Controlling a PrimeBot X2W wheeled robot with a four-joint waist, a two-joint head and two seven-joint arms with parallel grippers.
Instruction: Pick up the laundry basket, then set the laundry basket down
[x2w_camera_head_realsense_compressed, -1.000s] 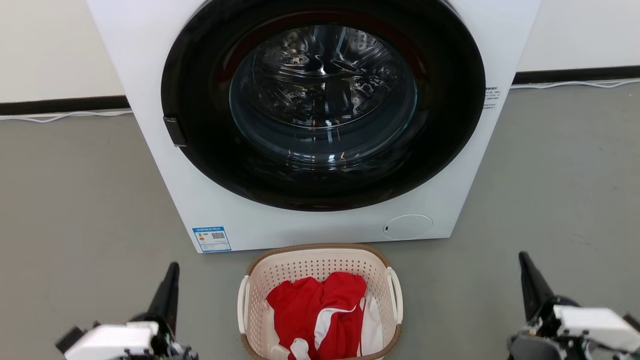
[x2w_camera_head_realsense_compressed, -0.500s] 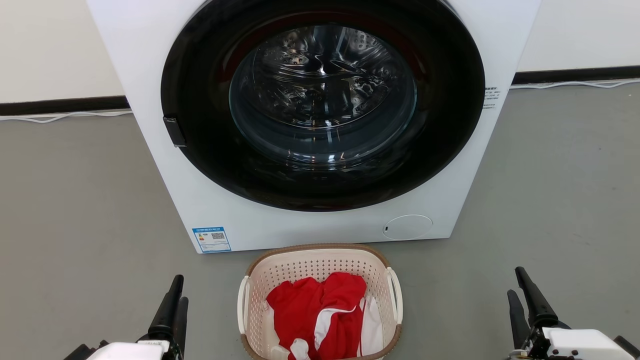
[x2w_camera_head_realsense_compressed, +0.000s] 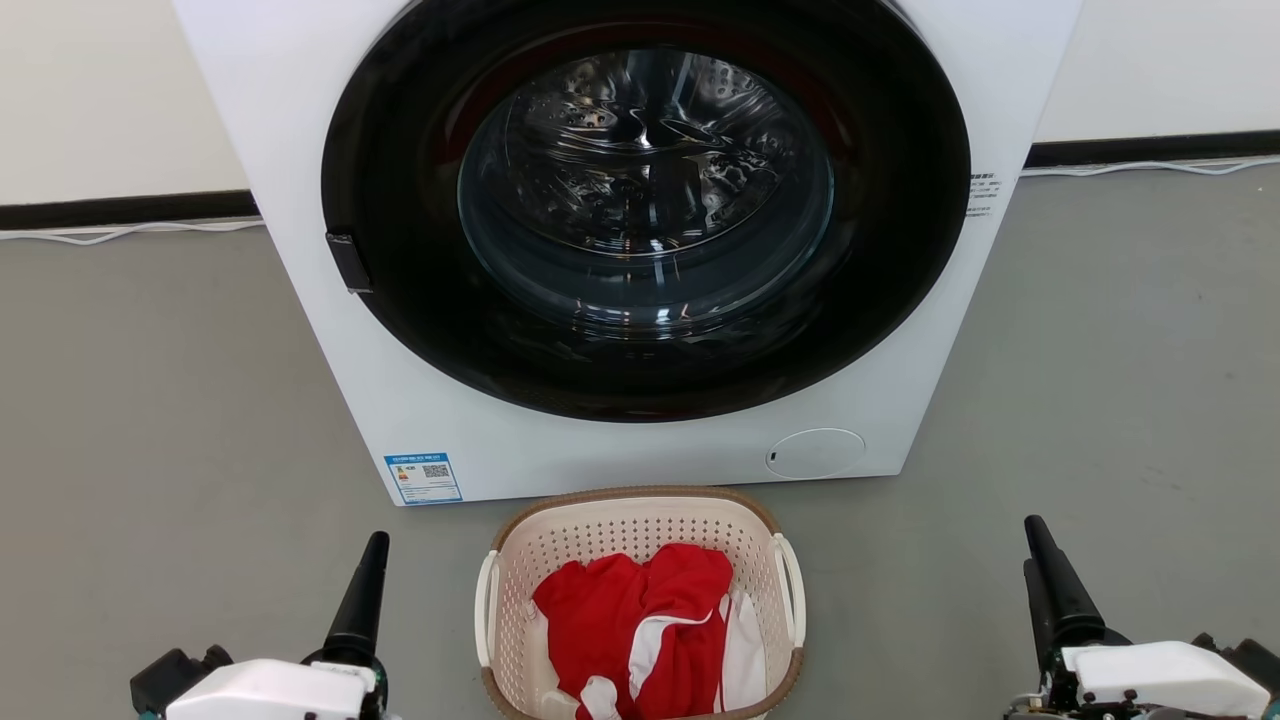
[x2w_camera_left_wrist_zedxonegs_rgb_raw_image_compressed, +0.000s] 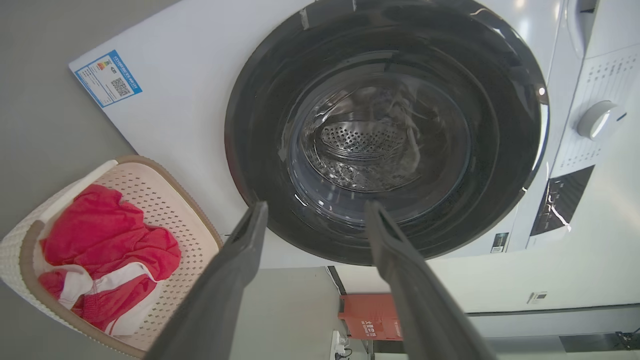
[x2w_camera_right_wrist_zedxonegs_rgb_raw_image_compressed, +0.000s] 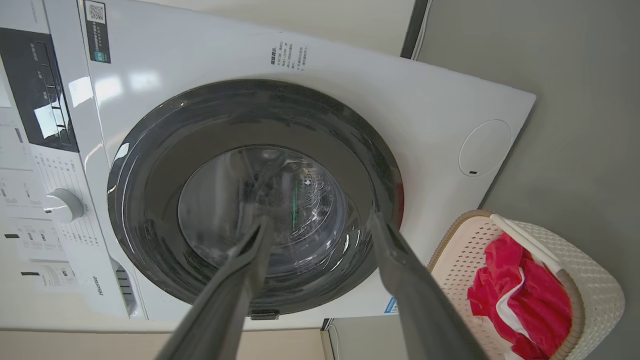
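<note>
Hands: left hand (x2w_camera_head_realsense_compressed: 372, 565) and right hand (x2w_camera_head_realsense_compressed: 1040, 560) are low at either side, the dark fingers of each spread apart and holding nothing. Over the last second both dipped and re-aimed, and the left edged inward.
Basket: small cream perforated plastic laundry basket (x2w_camera_head_realsense_compressed: 620, 530) rests on the grey floor (x2w_camera_head_realsense_compressed: 180, 400) between the hands, apart from both and unmoved.
Contents: crumpled red-and-white cloth (x2w_camera_head_realsense_compressed: 640, 620).
Meaning: approach only; the lift is not begun, and the white side handles (x2w_camera_head_realsense_compressed: 487, 610) are probably the next targets.
Beyond: white front-loading washing machine (x2w_camera_head_realsense_compressed: 600, 455), just behind the basket.
</note>
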